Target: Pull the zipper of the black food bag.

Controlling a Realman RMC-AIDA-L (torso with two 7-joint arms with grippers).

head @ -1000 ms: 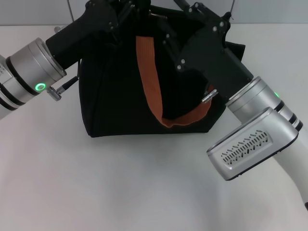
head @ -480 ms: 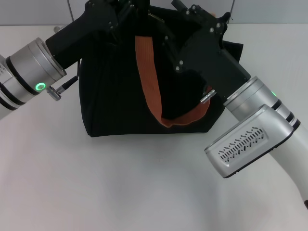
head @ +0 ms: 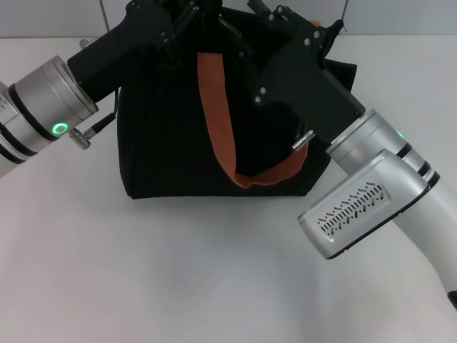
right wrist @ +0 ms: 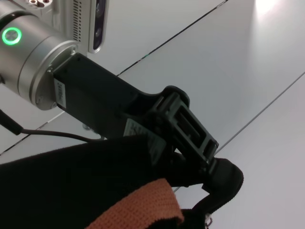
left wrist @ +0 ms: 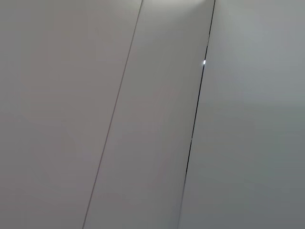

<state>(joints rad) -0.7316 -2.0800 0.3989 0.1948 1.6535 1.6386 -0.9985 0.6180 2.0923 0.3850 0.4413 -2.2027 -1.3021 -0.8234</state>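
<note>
The black food bag [head: 171, 143] stands at the middle back of the white table, one orange-brown strap [head: 214, 107] hanging down its front. My left gripper [head: 203, 8] reaches over the bag's top from the left. In the right wrist view the left gripper [right wrist: 202, 155] is shut on a fold of the bag's top fabric [right wrist: 224, 177]. My right gripper [head: 258, 10] comes in from the right over the bag's top, close to the left gripper, its fingers cut off by the frame edge. The zipper is hidden behind the grippers.
The white table [head: 178, 271] spreads in front of the bag. A grey panelled wall [left wrist: 152, 114] stands behind it. The right forearm [head: 357, 207] crosses above the table's right side.
My right arm has moved a little to the left along the bag's top. The bag's right side and strap have shifted slightly left with it. The left arm has held still.
</note>
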